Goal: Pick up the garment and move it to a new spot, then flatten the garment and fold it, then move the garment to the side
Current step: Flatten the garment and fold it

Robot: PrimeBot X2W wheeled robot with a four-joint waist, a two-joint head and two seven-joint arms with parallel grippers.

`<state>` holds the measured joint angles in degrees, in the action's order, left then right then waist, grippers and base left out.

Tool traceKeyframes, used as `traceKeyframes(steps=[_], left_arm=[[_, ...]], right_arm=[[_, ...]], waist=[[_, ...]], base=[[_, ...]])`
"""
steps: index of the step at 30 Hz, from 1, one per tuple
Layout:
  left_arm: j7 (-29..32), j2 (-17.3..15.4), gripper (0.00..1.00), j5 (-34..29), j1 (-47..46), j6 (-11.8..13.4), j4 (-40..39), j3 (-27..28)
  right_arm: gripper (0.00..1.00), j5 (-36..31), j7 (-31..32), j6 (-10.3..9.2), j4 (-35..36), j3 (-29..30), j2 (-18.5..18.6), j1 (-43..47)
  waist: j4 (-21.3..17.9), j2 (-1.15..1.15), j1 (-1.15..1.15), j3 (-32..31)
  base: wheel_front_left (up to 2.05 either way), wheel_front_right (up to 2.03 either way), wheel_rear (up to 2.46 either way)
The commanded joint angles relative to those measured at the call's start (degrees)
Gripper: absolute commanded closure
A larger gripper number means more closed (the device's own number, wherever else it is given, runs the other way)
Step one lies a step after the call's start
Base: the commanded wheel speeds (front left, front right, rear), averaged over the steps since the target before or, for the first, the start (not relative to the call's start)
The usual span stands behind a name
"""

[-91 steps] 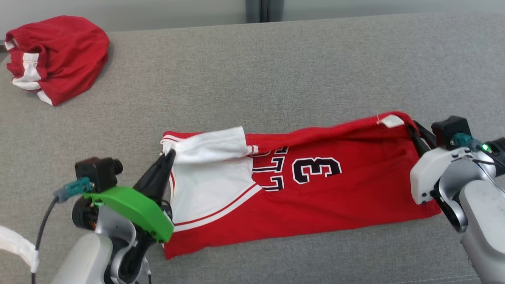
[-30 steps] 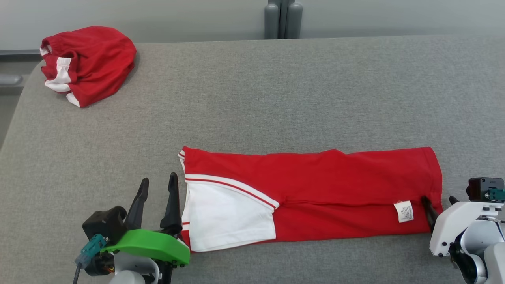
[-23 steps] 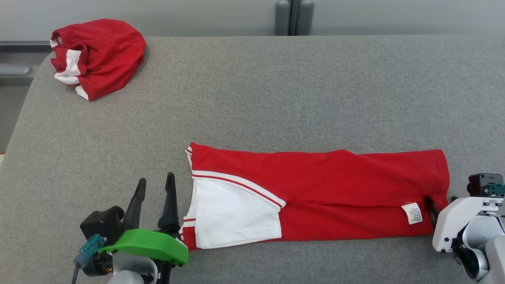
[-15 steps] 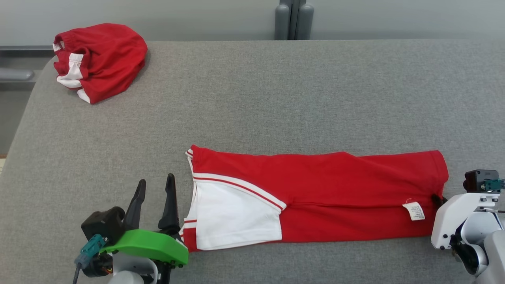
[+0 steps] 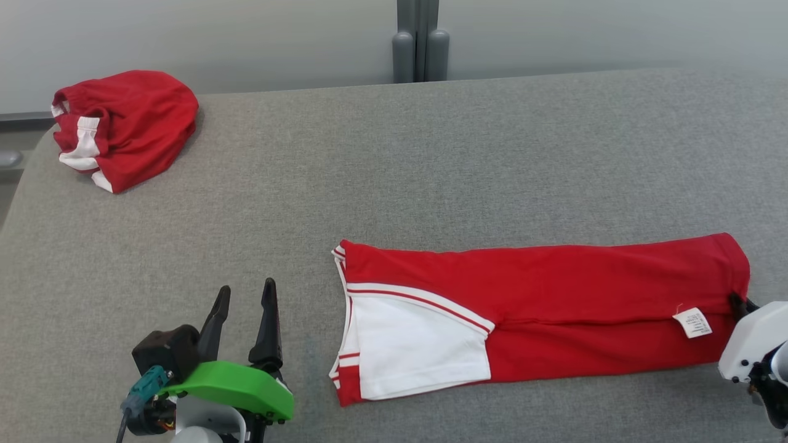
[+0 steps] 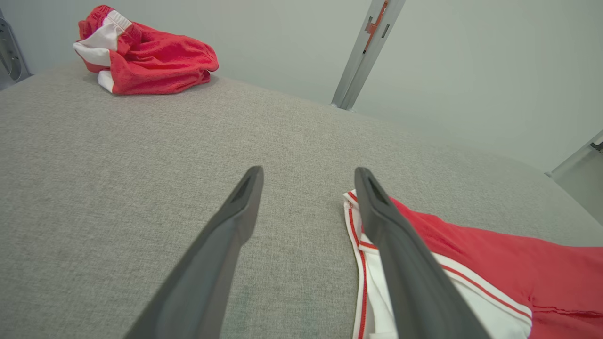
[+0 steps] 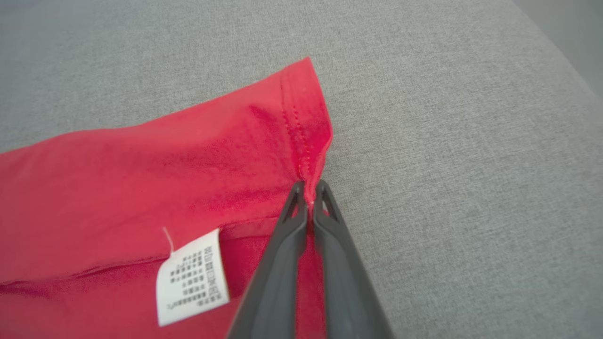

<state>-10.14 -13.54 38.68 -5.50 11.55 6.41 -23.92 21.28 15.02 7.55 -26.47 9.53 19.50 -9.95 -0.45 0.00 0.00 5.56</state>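
Right pincer [image 7: 308, 197]: closed tight on the hem at the end of the garment [image 5: 542, 314] nearest it, with a small pleat of red cloth nipped between the tips. A second ago its fingers stood apart, astride that hem.
Left pincer [image 6: 308, 172]: wide and holding nothing, its fingers pointing away over the bare couch [image 5: 431, 154].
Garment: a long red strip, folded lengthwise and lying flat on the couch. It runs from the right pincer's tips across toward the left pincer, with its white panel at that far end.
Tag [image 7: 192, 278]: white, just beside the right pincer's fingers, on their left in the right wrist view.
Gap at left pincer: the white end lay just beside its right finger a second ago and now lies near but apart. The head view has shifted too, so I cannot tell how much of this is the cloth's own travel.
Red bundle [image 5: 123, 126]: well beyond the left pincer's tips, off to its left.
Meaning: the lengthwise fold looks done. The fresh grip is probably the start of carrying this end over toward the white end.
Watch: a one-ended pull may skew or open the strip.
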Motion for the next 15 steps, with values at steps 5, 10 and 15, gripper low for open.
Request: traceKeyframes(steps=[5, 10, 15], left_arm=[[0.7, -0.9, 0.0, -0.1, 0.9, 0.5, -0.3, 0.0], [1.2, -1.1, 0.0, 0.0, 0.9, 0.7, -0.6, -0.2], [1.4, -1.0, 0.0, 0.2, 0.3, 0.4, -0.7, -0.5]], right_arm=[[1.0, 4.0, 0.4, -0.11, 6.8, -4.1, -2.4, 1.6], [1.0, 9.6, 3.0, -0.1, 16.4, -9.8, -5.4, 3.1], [1.0, 13.8, 5.7, -0.09, 23.6, -16.4, -7.9, 4.2]], waist=[[-1.2, 0.0, 0.0, -1.0], [-1.2, 0.0, 0.0, -1.4], [-0.1, 0.0, 0.0, -1.7]], base=[[0.0, 0.0, 0.0], [0.0, 0.0, 0.0], [0.0, 0.0, 0.0]])
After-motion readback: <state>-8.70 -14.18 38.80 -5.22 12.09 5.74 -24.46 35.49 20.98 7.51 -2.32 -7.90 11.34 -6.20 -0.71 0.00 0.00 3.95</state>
